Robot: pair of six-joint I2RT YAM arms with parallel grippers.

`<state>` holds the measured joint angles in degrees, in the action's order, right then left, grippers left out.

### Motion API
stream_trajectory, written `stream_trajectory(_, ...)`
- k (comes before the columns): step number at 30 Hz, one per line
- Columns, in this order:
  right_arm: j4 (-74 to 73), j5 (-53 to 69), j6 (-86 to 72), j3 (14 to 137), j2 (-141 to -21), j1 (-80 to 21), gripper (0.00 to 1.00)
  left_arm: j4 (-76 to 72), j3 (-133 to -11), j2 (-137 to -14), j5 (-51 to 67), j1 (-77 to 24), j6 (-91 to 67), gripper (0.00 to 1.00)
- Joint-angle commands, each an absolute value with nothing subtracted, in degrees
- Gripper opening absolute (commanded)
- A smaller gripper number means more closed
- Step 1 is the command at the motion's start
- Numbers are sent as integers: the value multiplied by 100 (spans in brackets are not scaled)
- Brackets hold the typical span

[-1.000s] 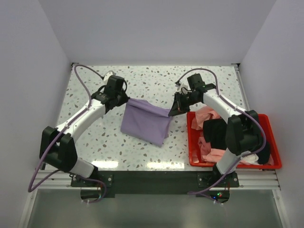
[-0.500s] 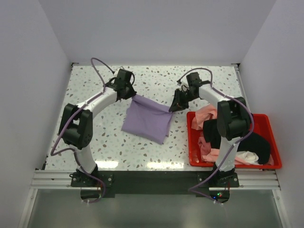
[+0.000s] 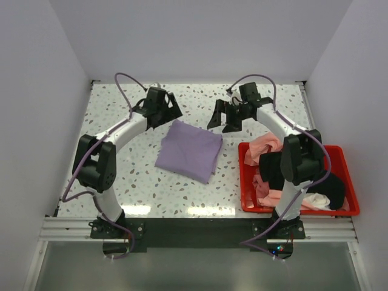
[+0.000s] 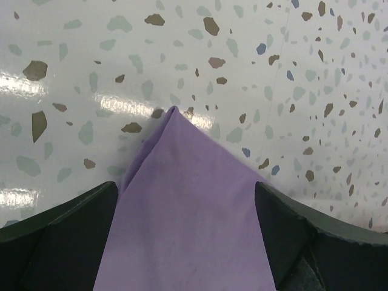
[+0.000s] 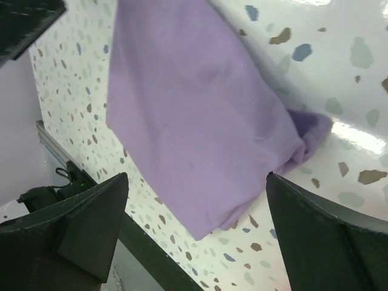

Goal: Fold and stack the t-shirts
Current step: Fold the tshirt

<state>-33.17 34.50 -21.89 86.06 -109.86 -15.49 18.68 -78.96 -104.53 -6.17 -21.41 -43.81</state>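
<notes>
On the speckled surface point(image 3: 121, 176): soft lavender t-shirt point(image 3: 189, 149), folded squarish.
Left tool point(image 3: 170, 116), right tool point(image 3: 221, 123): wide open, empty; red bin point(image 3: 245, 200) holds crumpled shirts point(image 3: 265, 145).

1 folded t-shirt point(image 3: 189, 150) lies in the middle of the table point(image 3: 121, 176). The left gripper point(image 3: 173, 114) hangs just behind its far left corner, the right gripper point(image 3: 220, 124) just behind its far right corner. Right of the shirt, toward the near edge, the bin point(image 3: 242, 182) holds the other t-shirts point(image 3: 267, 147) in a heap.
</notes>
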Motion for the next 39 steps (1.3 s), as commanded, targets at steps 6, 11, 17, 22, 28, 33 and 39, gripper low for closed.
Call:
stream_trajectory(6,-3050,2927,-2206,8218,-10257,-2276,99,1117,-7234,-10046,-27,-2267,-4342,100)
stream_trajectory(11,-3146,2436,-2303,8550,-10845,-2285,99,590,-7189,-10352,62,-2268,-4342,100)
stream_trajectory(17,-3418,1943,-2189,9139,-11705,-2276,99,448,-7453,-11037,255,-2276,-4386,100)
stream_trajectory(22,-3559,1758,-2039,9553,-12251,-2250,99,588,-7488,-11346,150,-2259,-4412,100)
stream_trajectory(28,-3533,1687,-1803,10010,-12902,-2206,99,957,-7357,-11277,-518,-2215,-4421,100)
stream_trajectory(33,-3858,1810,-1556,10730,-12929,-2206,99,1081,-7356,-10873,-747,-2197,-4395,100)
stream_trajectory(39,-4271,1838,-1424,11479,-12350,-2215,99,1221,-7383,-9942,-1133,-2197,-4491,100)
